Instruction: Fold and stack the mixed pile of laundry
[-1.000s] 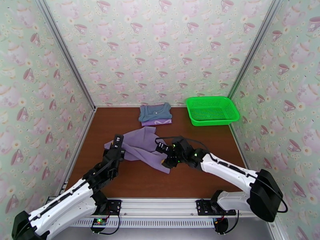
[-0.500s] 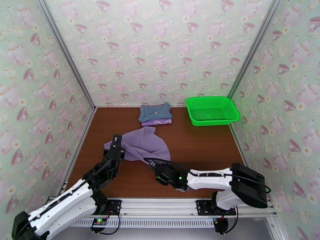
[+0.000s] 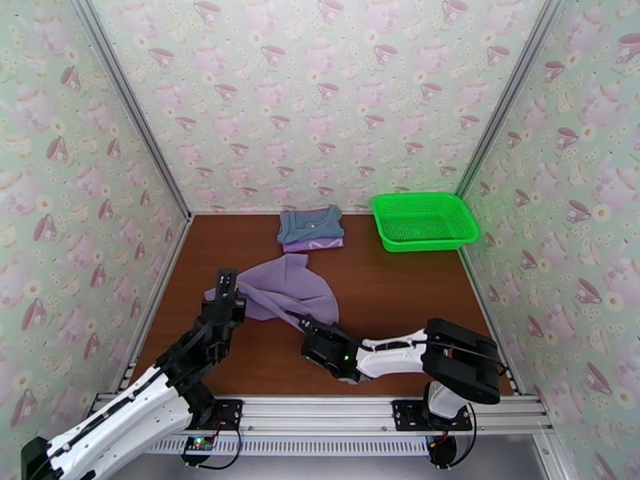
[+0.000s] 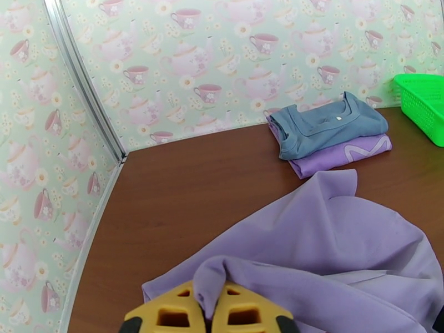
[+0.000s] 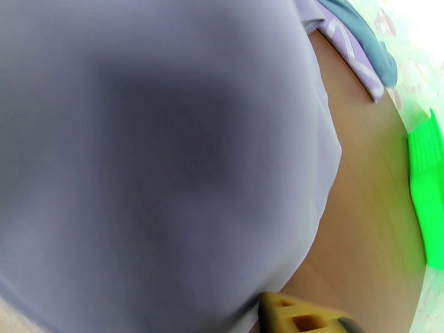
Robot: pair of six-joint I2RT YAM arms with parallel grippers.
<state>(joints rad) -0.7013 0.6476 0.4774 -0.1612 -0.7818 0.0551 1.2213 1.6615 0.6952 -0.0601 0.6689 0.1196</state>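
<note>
A pale lavender-grey garment [image 3: 282,288] lies loosely spread at mid-table. My left gripper [image 3: 226,286] is shut on a fold at its left corner; the left wrist view has that fold of the garment [image 4: 333,245] pinched between the yellow fingers [image 4: 244,314]. My right gripper [image 3: 304,334] sits low at the garment's near right edge. Blurred lavender cloth [image 5: 166,134] lies close over the right wrist lens, with one yellow fingertip [image 5: 299,317] showing, so its jaws are hidden. At the back, a folded blue-grey garment [image 3: 310,224] rests on a folded purple shirt [image 3: 316,245].
A green mesh basket [image 3: 424,242] stands at the back right corner. Patterned walls with metal posts close in the table on three sides. Bare brown tabletop [image 3: 400,290] lies between the garment and the basket.
My right arm has drawn back toward the near edge, from the garment's right side to its near right edge. The left gripper has shifted slightly left with its corner.
</note>
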